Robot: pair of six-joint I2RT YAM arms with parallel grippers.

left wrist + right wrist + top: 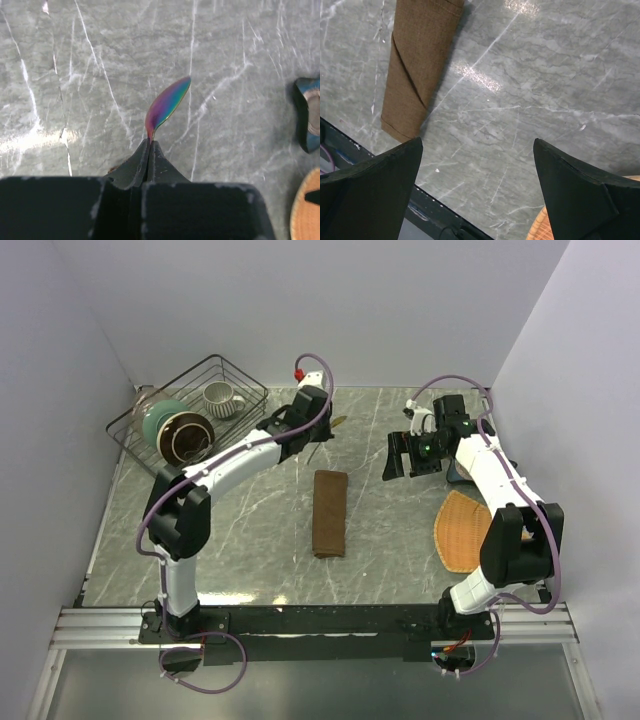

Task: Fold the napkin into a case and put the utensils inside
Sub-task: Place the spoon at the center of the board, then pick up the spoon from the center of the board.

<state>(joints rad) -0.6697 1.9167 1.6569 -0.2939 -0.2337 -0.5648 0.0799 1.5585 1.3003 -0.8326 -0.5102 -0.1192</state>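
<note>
Pinching a spoon (167, 105) by its neck with the left gripper (150, 146), over veined grey marble bench (75, 75); showing its iridescent leaf-shaped bowl from that wrist. Holding the right gripper (477, 145) spread wide near the narrow coarse-weave brown case (330, 512) lying mid-bench.

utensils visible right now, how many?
1. A spoon, pinched in the shut left gripper, over the table beyond the folded napkin. No fork in any view; one may be hidden inside the napkin.
</note>
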